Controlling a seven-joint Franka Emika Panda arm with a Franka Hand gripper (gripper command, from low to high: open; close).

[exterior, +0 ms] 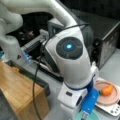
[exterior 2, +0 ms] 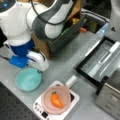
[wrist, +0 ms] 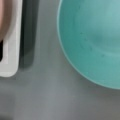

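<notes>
- The gripper itself is in sight; it hangs over the rim of the teal bowl, but open or clenched, I cannot tell.
- Bare grey table separates the bowl from the white scale, just beside it.
- The bowl sits empty.
- On the scale, the pink plate carries a carrot.
- The oven's open glass door lies at a front view's right.

Franka arm: glossy white shell, rounded segs, dark grey joint cap w/ blue-lit LED ctr. Blue collar + blue module at wrist end; black cable looped along the outside. Small black triangle mark on the base seg.
</notes>
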